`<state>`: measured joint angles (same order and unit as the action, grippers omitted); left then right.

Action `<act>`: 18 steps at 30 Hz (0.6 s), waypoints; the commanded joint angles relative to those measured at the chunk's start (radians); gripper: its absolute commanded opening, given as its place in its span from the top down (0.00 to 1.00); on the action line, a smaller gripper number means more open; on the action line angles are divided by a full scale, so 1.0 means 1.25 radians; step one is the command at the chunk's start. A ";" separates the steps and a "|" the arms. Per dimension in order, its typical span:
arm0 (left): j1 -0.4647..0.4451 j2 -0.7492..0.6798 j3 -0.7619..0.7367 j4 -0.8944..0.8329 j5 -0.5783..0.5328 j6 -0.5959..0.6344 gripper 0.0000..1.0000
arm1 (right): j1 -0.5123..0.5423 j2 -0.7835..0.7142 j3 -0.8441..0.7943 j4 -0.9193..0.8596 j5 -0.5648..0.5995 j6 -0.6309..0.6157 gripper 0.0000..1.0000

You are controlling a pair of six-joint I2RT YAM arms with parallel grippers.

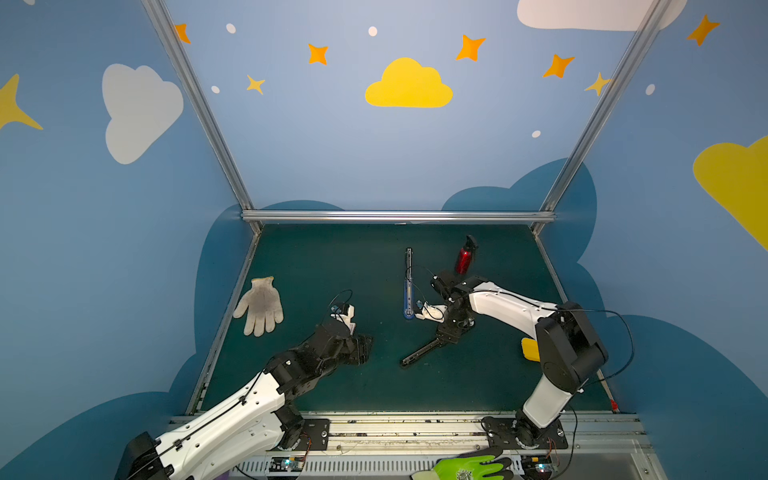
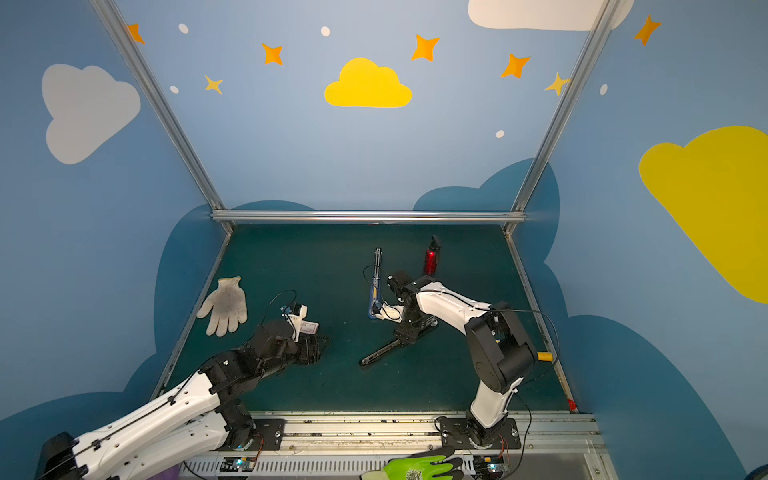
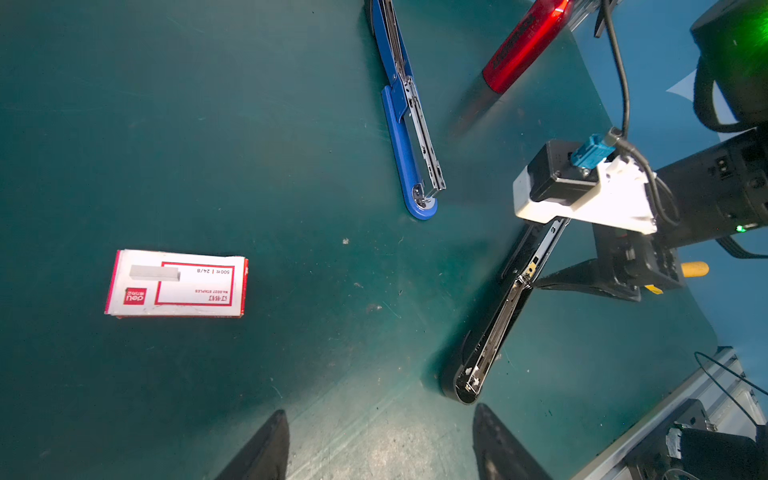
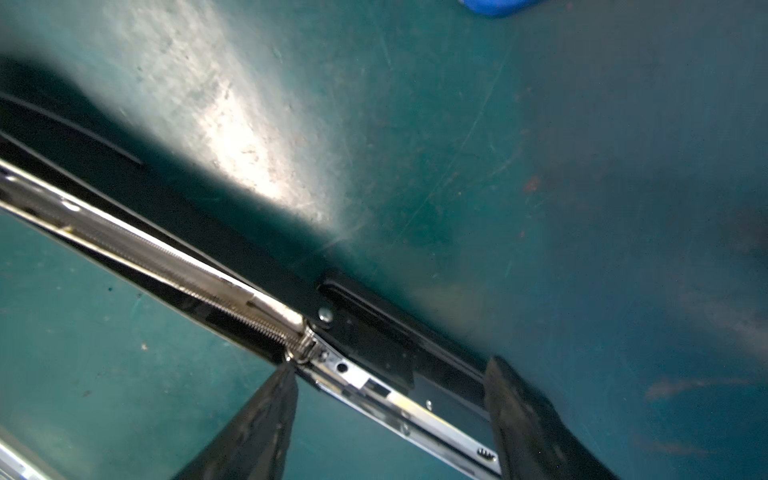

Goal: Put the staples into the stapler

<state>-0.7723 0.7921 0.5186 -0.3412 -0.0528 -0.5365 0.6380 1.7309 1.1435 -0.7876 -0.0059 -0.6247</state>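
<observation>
The staples (image 3: 176, 284), a flat white box with red edging, lie on the green mat; in a top view the box (image 2: 309, 328) peeks out beside the left wrist camera. A black stapler (image 1: 417, 353) (image 3: 494, 328) lies opened flat. My right gripper (image 4: 390, 370) (image 1: 444, 337) stands open astride its chrome rail (image 4: 124, 239) near the hinge, one finger (image 4: 282, 386) touching the spring end. My left gripper (image 3: 380, 419) (image 1: 365, 349) hovers open and empty, with the box off to one side and the black stapler's tip near one finger.
A blue stapler (image 1: 409, 291) (image 3: 409, 153) lies opened farther back. A red bottle (image 1: 464, 257) stands behind the right arm. A white glove (image 1: 259, 305) lies at the left, a yellow object (image 1: 530, 349) by the right arm, and a green glove (image 1: 469, 467) on the front rail.
</observation>
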 commanded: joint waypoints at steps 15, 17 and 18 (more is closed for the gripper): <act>0.009 -0.005 -0.016 0.007 0.001 -0.005 0.31 | 0.039 0.031 -0.049 0.012 0.016 0.021 0.27; 0.009 -0.005 -0.016 0.008 0.002 -0.006 0.31 | 0.040 0.035 -0.053 0.024 0.031 0.025 0.28; 0.009 -0.004 -0.017 0.010 0.001 -0.005 0.31 | 0.041 0.035 -0.057 0.032 0.044 0.028 0.30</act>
<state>-0.7654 0.7921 0.5056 -0.3351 -0.0509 -0.5377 0.6819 1.7542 1.0943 -0.7517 -0.0040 -0.6064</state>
